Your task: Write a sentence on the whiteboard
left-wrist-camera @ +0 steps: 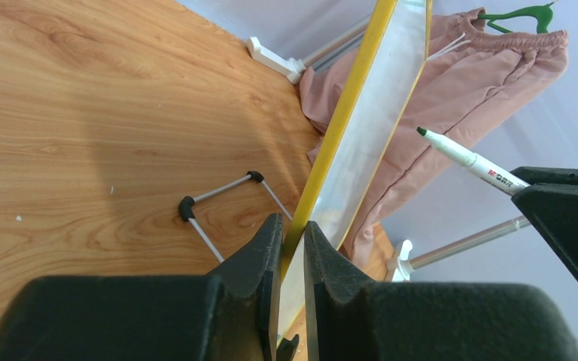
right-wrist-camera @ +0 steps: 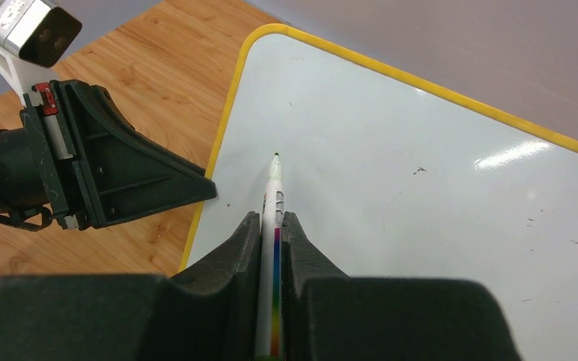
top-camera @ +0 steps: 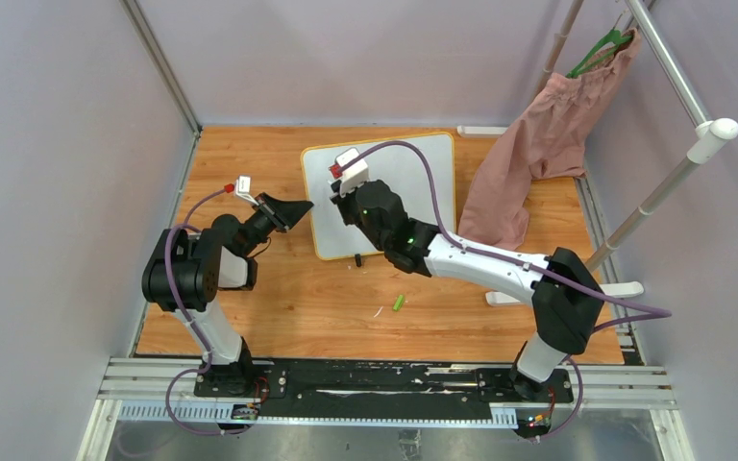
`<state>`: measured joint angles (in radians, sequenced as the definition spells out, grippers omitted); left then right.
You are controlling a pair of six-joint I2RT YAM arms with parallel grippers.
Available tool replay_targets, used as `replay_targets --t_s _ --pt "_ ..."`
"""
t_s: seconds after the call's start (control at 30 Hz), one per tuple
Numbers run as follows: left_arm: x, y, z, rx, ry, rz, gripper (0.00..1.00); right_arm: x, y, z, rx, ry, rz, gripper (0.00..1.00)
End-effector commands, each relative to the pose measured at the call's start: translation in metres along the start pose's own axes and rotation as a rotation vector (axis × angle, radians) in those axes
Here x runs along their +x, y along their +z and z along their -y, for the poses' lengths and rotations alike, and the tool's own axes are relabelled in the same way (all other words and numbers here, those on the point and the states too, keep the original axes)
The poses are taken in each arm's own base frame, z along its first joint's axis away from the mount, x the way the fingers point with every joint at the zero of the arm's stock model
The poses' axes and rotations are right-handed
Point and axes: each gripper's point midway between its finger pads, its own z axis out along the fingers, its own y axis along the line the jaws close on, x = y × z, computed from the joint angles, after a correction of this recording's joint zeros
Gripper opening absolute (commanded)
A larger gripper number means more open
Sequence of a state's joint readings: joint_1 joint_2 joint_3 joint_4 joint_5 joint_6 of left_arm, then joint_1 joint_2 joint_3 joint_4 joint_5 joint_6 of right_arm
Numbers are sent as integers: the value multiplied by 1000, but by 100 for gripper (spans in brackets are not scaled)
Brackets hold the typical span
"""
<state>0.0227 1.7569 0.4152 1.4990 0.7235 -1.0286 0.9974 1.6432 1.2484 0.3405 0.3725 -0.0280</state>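
The whiteboard [top-camera: 413, 173] [right-wrist-camera: 421, 210], white with a thin yellow rim [left-wrist-camera: 350, 98], sits at the back middle of the wooden table. No sentence shows on its face, only a few small specks. My left gripper [top-camera: 307, 212] [left-wrist-camera: 292, 226] is shut on the board's left edge, one finger on each face. Over the board's left part, my right gripper [top-camera: 344, 200] [right-wrist-camera: 271, 218] is shut on a white marker [right-wrist-camera: 274, 188] [left-wrist-camera: 466, 158] with a rainbow stripe. Its green tip points at the board and stands a little apart from the surface in the left wrist view.
A green marker cap [top-camera: 398, 303] lies on the table in front of the board. The board's wire leg [left-wrist-camera: 218, 210] with black ends rests on the wood behind it. A pink garment [top-camera: 538, 154] hangs on a white rack [top-camera: 673, 182] at the right. Grey walls enclose the table.
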Motion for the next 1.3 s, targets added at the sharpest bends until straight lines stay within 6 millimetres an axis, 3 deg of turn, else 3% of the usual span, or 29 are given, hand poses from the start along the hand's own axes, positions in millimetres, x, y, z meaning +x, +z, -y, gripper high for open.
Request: replay_targets --t_s 0.0,0.67,1.27 --pt "-3 2 14 56 48 3 0 -21 9 9 39 16 66 0" --pt "-3 2 16 61 50 0 0 -7 22 16 59 34 27 0" --pt "-4 2 18 67 57 1 0 10 14 22 61 23 -18 0"
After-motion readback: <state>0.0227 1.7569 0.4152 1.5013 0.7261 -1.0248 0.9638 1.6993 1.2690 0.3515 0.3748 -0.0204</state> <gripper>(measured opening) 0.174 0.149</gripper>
